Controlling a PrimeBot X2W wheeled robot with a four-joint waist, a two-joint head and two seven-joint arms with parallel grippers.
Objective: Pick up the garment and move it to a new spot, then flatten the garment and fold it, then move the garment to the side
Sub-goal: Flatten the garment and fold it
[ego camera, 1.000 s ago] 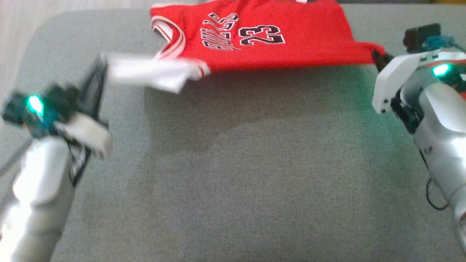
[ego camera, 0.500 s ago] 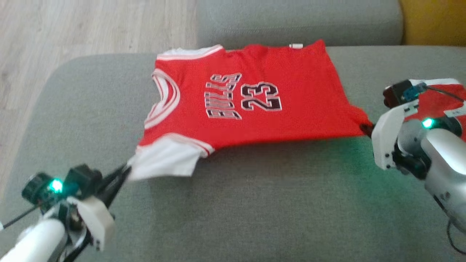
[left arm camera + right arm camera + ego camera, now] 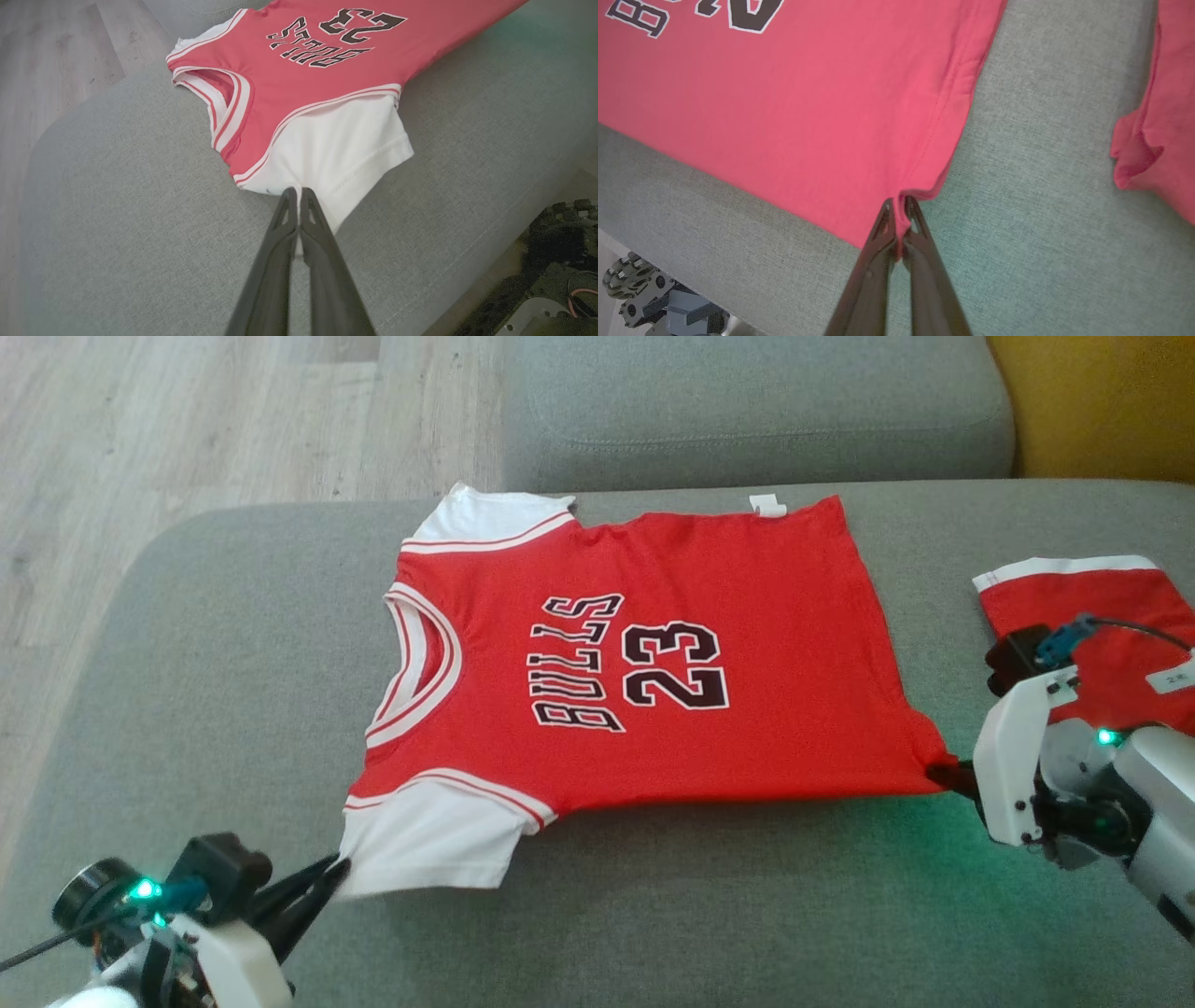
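A red jersey (image 3: pixel 644 653) with white sleeves and "BULLS 23" lies spread flat on the grey sofa seat (image 3: pixel 653 915), neck to the left, hem to the right. My left gripper (image 3: pixel 338 873) is shut on the edge of the near white sleeve (image 3: pixel 429 845); the left wrist view shows the fingers (image 3: pixel 285 219) pinching that sleeve (image 3: pixel 336 149). My right gripper (image 3: pixel 943 773) is shut on the near hem corner, and the right wrist view shows red cloth (image 3: pixel 831 116) caught between the closed fingers (image 3: pixel 920 233).
A second red garment (image 3: pixel 1083 616) with a white band lies folded on the seat at the right, behind my right arm. The grey back cushion (image 3: pixel 756 411) stands beyond, a yellow cushion (image 3: pixel 1102 401) at far right. Wood floor (image 3: pixel 140 429) lies to the left.
The head camera has tilted, so the whole picture shifted. Both grippers have drawn the jersey toward me; it now lies flat, with the far sleeve showing.
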